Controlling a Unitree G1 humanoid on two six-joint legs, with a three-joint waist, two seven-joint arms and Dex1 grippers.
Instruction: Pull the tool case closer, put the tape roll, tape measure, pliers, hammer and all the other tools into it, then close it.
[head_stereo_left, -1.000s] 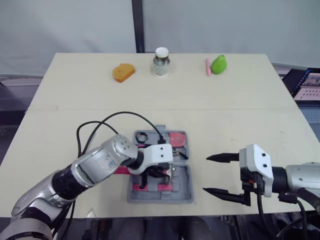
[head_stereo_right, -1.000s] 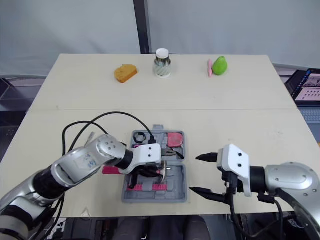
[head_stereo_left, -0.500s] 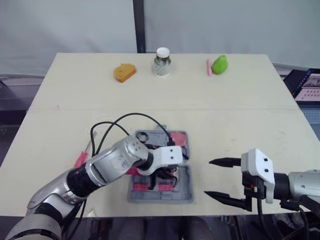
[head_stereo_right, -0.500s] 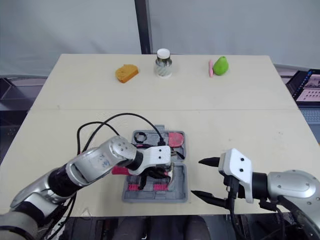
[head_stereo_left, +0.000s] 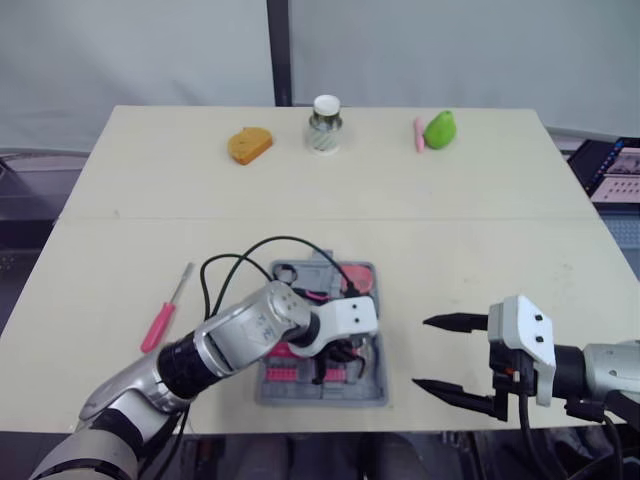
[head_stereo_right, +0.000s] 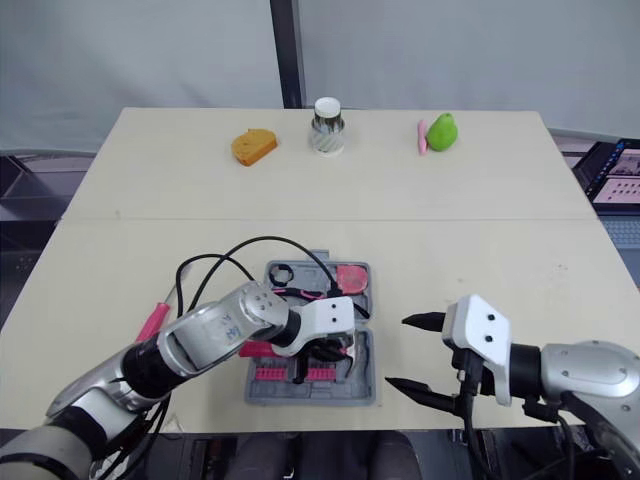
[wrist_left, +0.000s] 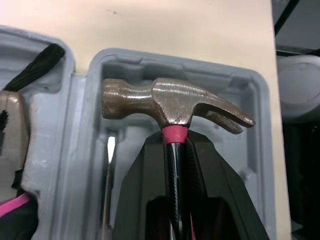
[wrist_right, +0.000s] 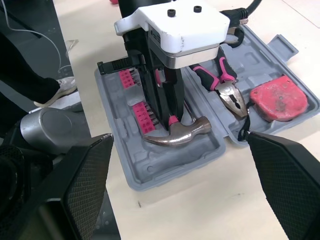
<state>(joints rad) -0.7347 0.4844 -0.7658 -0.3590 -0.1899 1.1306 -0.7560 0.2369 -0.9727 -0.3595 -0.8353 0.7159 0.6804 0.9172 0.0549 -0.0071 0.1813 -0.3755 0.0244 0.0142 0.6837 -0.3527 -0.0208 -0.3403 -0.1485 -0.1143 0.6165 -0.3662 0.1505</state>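
Case (head_stereo_left: 320, 397) is lying open at the lower centre of the head view, close to the near edge of the table (head_stereo_left: 480, 240). Left gripper (wrist_left: 175, 142) is down inside it, fingers (wrist_left: 142, 185) pinching the hammer (wrist_left: 170, 102) on its shaft right under the pink collar, so the head pokes out past the tips. The head is over the recess in the case's lower half, near its right corner (can't tell if it's actually seated or just above it). Pliers (wrist_right: 227, 85) and the red tape measure (wrist_right: 278, 97) sit in the upper half, tape measure in the upper right corner, and the tape roll (head_stereo_left: 283, 272) is in the upper left one. Rows of pink bits (wrist_right: 142, 114) are in the lower half beside the gripper. Right gripper (head_stereo_left: 420, 352) is off to the right of the case, low right in the frame, fingers spread wide with nothing between them. Pink screwdriver (head_stereo_left: 165, 312) lies on the table left of the case, well apart from it. Along the far edge: an orange thing (head_stereo_left: 247, 144), a jar (head_stereo_left: 324, 123) and a green thing (head_stereo_left: 438, 128)
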